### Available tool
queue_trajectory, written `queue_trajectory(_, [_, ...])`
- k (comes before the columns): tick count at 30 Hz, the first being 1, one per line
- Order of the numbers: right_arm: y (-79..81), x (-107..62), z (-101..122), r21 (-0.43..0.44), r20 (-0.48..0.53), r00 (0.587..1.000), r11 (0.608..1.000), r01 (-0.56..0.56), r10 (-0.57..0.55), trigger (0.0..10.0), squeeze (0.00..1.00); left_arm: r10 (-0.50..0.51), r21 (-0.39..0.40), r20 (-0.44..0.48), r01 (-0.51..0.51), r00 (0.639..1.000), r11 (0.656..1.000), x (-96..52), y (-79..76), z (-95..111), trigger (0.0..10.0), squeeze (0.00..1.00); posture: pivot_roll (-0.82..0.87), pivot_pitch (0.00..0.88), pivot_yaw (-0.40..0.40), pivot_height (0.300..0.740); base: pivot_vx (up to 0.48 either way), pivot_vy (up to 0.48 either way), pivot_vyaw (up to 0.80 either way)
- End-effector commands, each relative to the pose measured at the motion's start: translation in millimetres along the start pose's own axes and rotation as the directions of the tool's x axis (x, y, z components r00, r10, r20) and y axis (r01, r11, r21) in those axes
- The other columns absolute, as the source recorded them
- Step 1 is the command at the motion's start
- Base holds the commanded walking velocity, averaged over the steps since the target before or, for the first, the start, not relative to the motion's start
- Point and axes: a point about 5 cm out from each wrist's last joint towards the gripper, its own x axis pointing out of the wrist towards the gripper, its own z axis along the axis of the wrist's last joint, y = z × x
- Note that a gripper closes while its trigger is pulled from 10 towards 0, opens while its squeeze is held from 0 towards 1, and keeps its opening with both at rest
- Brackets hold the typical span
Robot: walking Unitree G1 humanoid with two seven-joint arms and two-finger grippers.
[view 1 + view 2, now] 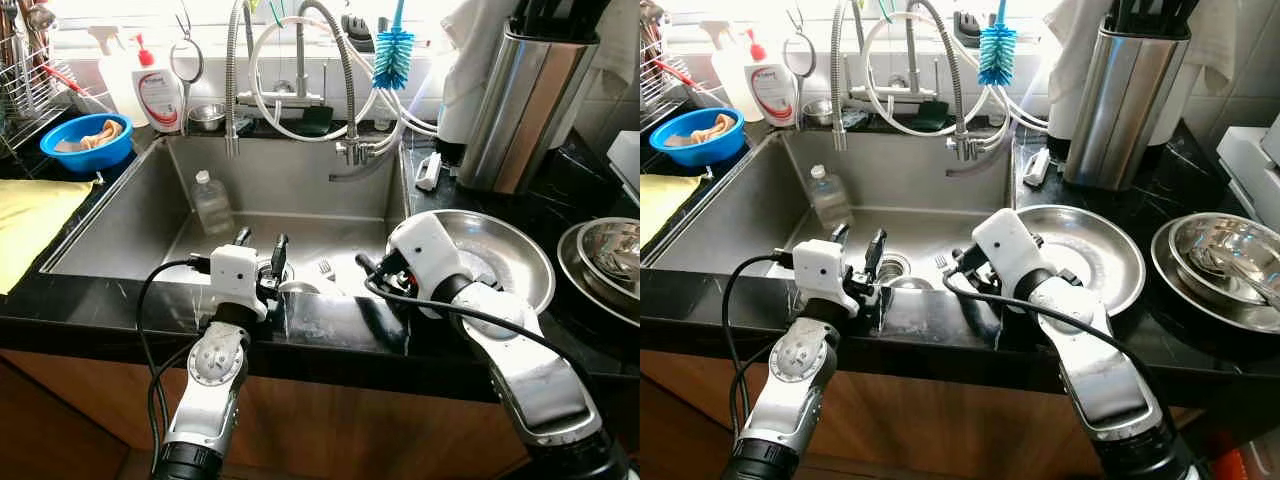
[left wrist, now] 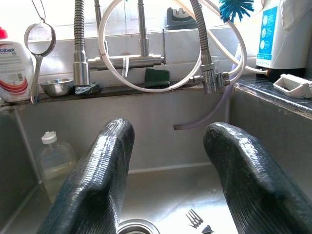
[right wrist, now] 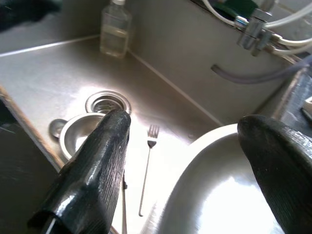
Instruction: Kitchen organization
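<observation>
One steel sink (image 1: 120, 235) was seen set into a black counter (image 1: 330, 345), and everything else was placed against it. Inside the sink, one clear plastic bottle (image 1: 212, 203) was stood upright near the back left corner. One fork (image 3: 147, 168) was laid flat on the sink floor, just beside the round drain (image 3: 108, 103), and one small steel bowl (image 3: 78, 134) was rested next to the drain toward the front wall.

Two grippers were held at the sink's front edge. The left gripper (image 1: 260, 255) was poised above the front rim with its two fingers (image 2: 97, 180) spread wide apart, and nothing was gripped between them. The right gripper (image 1: 962, 262) was reached in from the sink's right rim, its two fingers (image 3: 92, 175) likewise parted widely and nothing was held; one finger was seen over the sink floor, the other over a large steel plate.

That one large steel plate (image 1: 510, 255) was placed on the counter directly right of the sink. Farther right of it, a stack of steel bowls (image 1: 1225, 260) was set; their count could not be told.

Behind the sink, one blue bottle brush (image 1: 393, 55), one soap dispenser (image 1: 156, 90) and one tiny steel cup (image 1: 206, 117) were arranged along the ledge. Left of the sink, one blue bowl (image 1: 85, 142) and one yellow cloth (image 1: 30, 220) were placed.
</observation>
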Motion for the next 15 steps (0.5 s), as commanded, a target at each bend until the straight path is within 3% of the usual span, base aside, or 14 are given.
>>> queue_trajectory(1, [5.9, -0.8, 9.3, -0.012, 0.018, 0.999, 1.0, -0.026, 0.026, 10.0, 0.0, 0.006, -0.003, -0.031, -0.006, 1.0, 1.0, -1.3, 0.0, -5.0, 10.0, 0.0, -0.15, 0.0, 0.026, 0.74, 0.0, 0.0, 0.0])
queue_trajectory(15, [6.4, 2.1, 1.1, 0.018, -0.09, 0.996, 1.0, -0.001, 0.003, 10.0, 0.0, 0.009, -0.002, -0.034, -0.009, 0.999, 1.0, -0.2, 1.5, -5.8, 10.0, 0.0, -0.15, 0.0, 0.018, 0.74, 0.0, 0.0, 0.0])
